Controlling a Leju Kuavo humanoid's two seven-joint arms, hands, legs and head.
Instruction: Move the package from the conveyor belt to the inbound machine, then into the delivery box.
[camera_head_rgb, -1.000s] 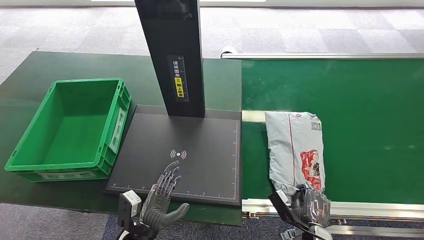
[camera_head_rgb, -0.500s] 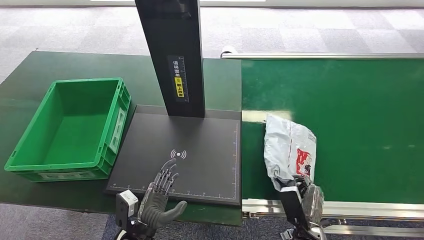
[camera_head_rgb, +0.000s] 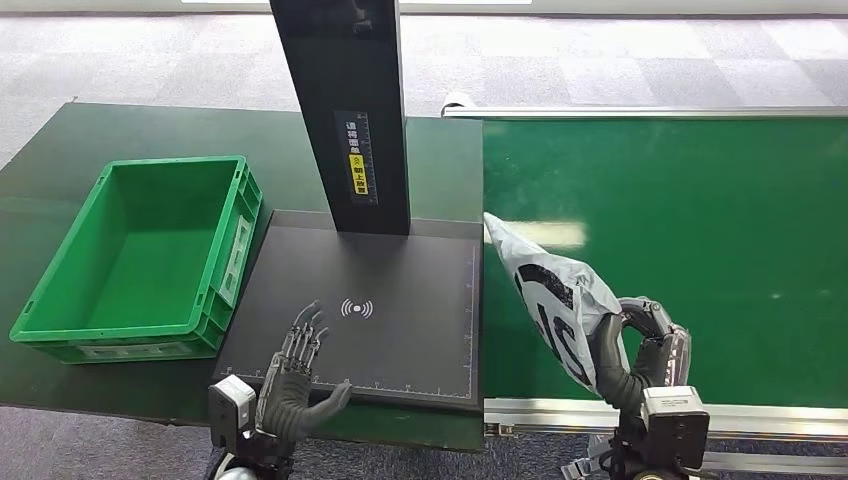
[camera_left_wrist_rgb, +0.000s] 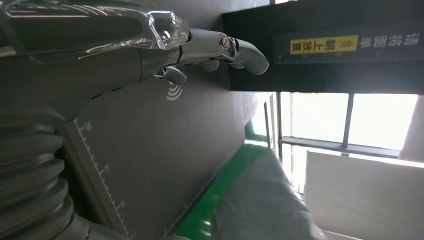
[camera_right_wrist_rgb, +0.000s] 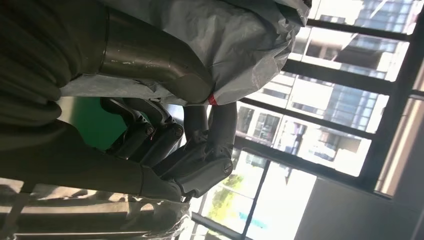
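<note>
- Step in hand, as I read it: carry the package (camera_head_rgb: 555, 300) off the conveyor belt (camera_head_rgb: 720, 210) and onto the inbound machine (camera_head_rgb: 390, 310), landmark for everything below.
- Right hand (camera_head_rgb: 640, 350) sits on the belt side of the machine, fingers (camera_right_wrist_rgb: 200, 135) clamped on the package's near end; the wrist view shows the thumb pressing the film against them.
- Package is lifted and tilted, its far corner pointing toward the machine's column and just reaching the platform edge. Can't tell whether any part touches the belt.
- To do it well: lift enough to clear the platform lip, then move across until the bag is over the scan mark (camera_head_rgb: 356, 308). Lay it flat, not folded.
- Soft bag held by one end will likely sag and swing; I'd go slow and keep the grip firm.
- Left hand (camera_head_rgb: 290, 375) hovers over the machine's near edge, fingers apart and holding nothing. It sits in the drop zone, so keep it clear or use it to steady the bag.
- Package look: grey plastic mailer, crumpled, black print on the face that shows, a small red spot by the thumb.
- Delivery box (camera_head_rgb: 135, 260), green, stands on the bench (camera_head_rgb: 60, 160) on the machine's far side from the belt.
</note>
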